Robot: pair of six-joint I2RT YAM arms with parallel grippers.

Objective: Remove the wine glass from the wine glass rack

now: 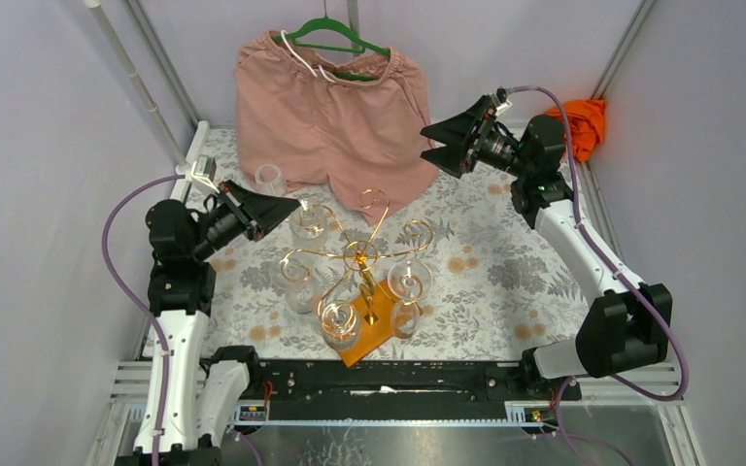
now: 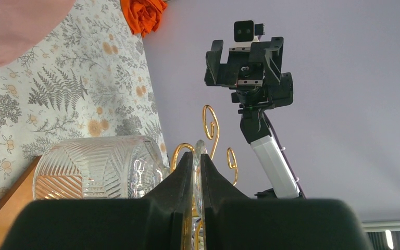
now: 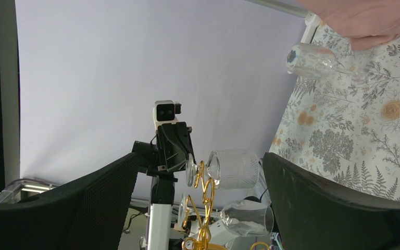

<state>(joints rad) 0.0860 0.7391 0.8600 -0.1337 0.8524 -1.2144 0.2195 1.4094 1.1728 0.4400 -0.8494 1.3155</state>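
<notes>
The wine glass rack (image 1: 361,256) is a gold stand with scroll arms on an orange-brown wooden base (image 1: 377,335); several clear glasses hang from it. My left gripper (image 1: 289,207) is shut on the thin round foot of a ribbed wine glass (image 1: 311,221) at the rack's far-left arm. In the left wrist view the gripper (image 2: 197,156) pinches the foot edge-on, with the bowl (image 2: 99,166) to its left and gold scrolls (image 2: 211,125) just behind. My right gripper (image 1: 444,144) is open and empty, raised at the back right. Its wrist view (image 3: 200,156) faces the rack and the held glass (image 3: 234,169).
Another glass (image 1: 270,178) stands on the floral cloth near the back left, also in the right wrist view (image 3: 310,60). Pink shorts (image 1: 330,116) hang on a green hanger (image 1: 335,37) at the back. An orange cloth (image 1: 583,121) sits at the back right corner.
</notes>
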